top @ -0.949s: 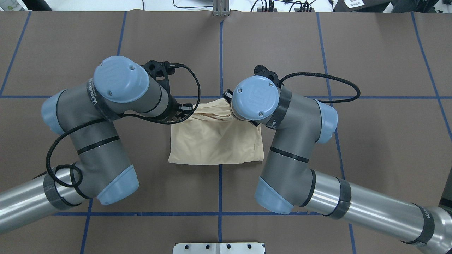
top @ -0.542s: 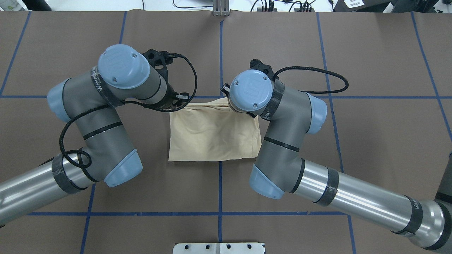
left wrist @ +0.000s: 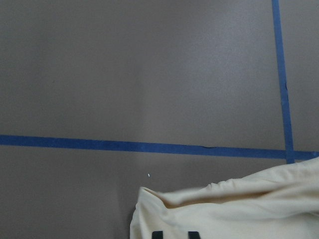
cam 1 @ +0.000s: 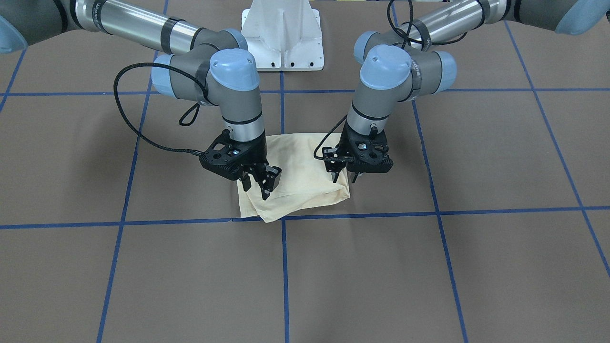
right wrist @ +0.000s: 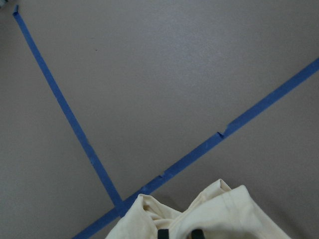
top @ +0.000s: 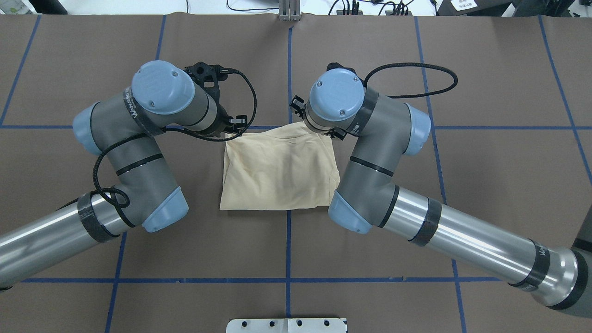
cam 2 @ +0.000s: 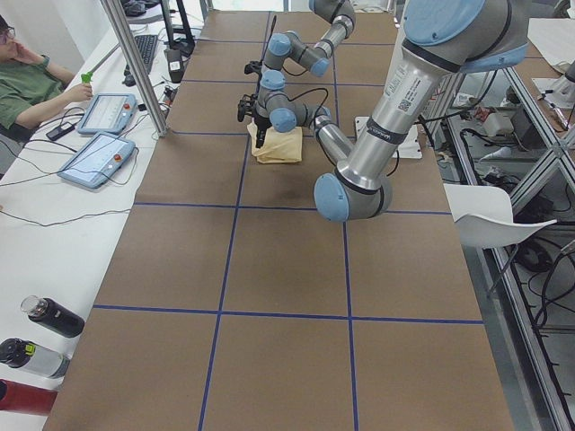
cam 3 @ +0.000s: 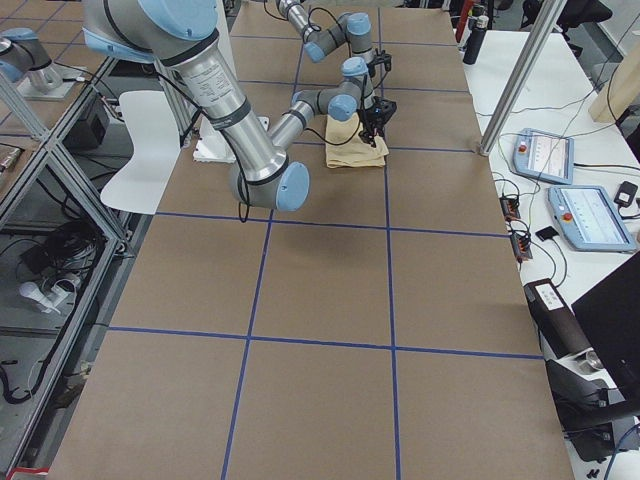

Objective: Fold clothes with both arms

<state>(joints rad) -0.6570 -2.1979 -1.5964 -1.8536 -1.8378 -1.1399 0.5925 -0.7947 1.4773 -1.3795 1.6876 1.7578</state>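
The pale cream-yellow shirt (top: 277, 171) lies folded into a rough square on the brown table at the centre, print hidden. It also shows in the front view (cam 1: 300, 162). My left gripper (cam 1: 345, 180) stands upright over the shirt's far left corner, and my right gripper (cam 1: 257, 188) stands over its far right corner. In the left wrist view the left gripper (left wrist: 175, 234) has its tips apart over the cloth edge (left wrist: 234, 209). In the right wrist view the right gripper (right wrist: 179, 233) is opening just over bunched cloth (right wrist: 219, 214). Both are letting go of the shirt.
Blue tape lines (top: 288, 69) grid the table; one cross line runs just beyond the shirt's far edge. The white pedestal base (cam 1: 283, 38) stands behind the arms. A metal post (top: 289, 11) is at the far edge. An operator (cam 2: 27, 81) and control tablets (cam 2: 99, 135) sit at the far side.
Both arms have moved away from the robot's base, while the shirt's far edge is still near the blue cross line. The bunched top layer has flattened.
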